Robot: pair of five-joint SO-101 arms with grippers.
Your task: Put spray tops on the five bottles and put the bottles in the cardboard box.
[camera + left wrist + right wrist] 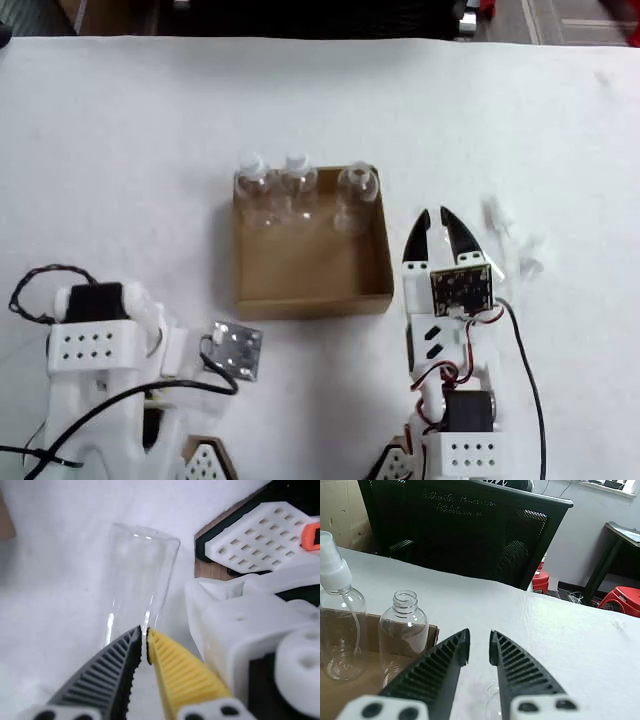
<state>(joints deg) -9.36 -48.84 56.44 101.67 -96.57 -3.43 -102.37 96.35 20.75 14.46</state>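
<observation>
The cardboard box (pixel 310 285) sits mid-table with three clear bottles standing along its far wall. Two carry white spray tops (pixel 253 185) (pixel 297 180); the third bottle (pixel 357 192) has a bare neck. In the right wrist view I see a capped bottle (pixel 335 625) and the uncapped bottle (pixel 404 627) in the box (pixel 367 630). My right gripper (pixel 441 222) stands open just right of the box, nothing between its fingers (pixel 479 650). Loose spray tops (pixel 512 245) lie to its right. My left gripper (pixel 145 636) is shut, and a clear bottle (pixel 142 570) lies on the table just past its tips.
The left arm's body (pixel 95 345) is folded near the front left edge, with its wrist board (pixel 235 350) in front of the box. A white arm base (pixel 260 535) lies close beside the left gripper. A dark chair (pixel 470 530) stands beyond the table's far edge.
</observation>
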